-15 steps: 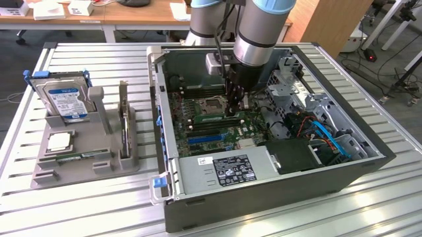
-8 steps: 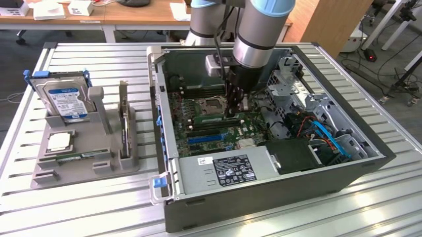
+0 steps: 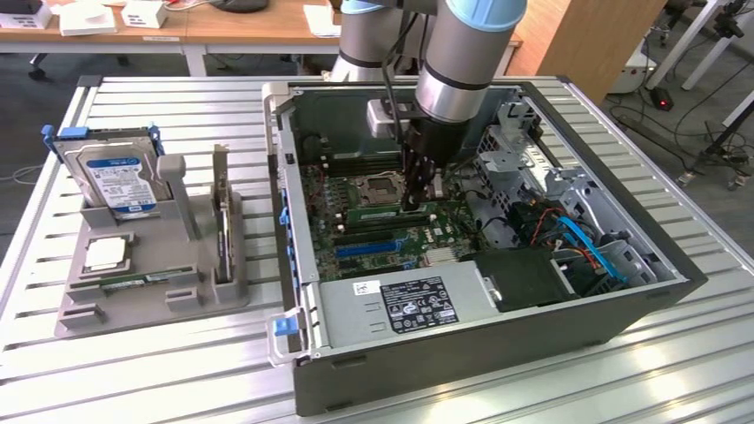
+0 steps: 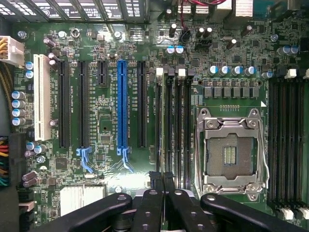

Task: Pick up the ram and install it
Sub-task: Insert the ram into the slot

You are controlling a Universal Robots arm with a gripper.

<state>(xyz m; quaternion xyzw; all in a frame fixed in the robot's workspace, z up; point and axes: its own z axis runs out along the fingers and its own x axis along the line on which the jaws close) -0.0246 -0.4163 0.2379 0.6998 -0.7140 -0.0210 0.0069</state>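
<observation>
1. The end effector (image 4: pixel 162 178) is low inside the open computer case (image 3: pixel 471 371). Its fingers (image 4: pixel 155 180) are pinched almost together, with the tips just above the motherboard. I cannot tell whether a thin board edge is nipped between them.
2. Right at the tips, a green strip runs off toward the exterior view's left. I take it to be the ram (image 3: pixel 367 215), standing on edge in or over a memory slot. I cannot tell whether it is fully seated.
3. The relation that matters is that the ram's long axis lies along the memory slots (image 4: pixel 174 125), which run straight away from the tips. The end effector seems to sit toward one end of the stick, not its middle.
4. Just beside the tips lies the open CPU socket (image 4: pixel 231 150). The tips line up with the slots on the side of the bank away from it.
5. The wrist view gives this slot-by-slot alignment, but any stick there would be edge-on and hard to separate from the slots. The exterior view gives the height over the board and the green strip's length.
6. Well apart, beyond the case wall, a grey fixture (image 3: pixel 71 314) stands on the counter (image 3: pixel 141 371). It holds a second green stick (image 3: pixel 147 281) standing on edge and a hard drive (image 3: pixel 118 181) standing upright.
</observation>
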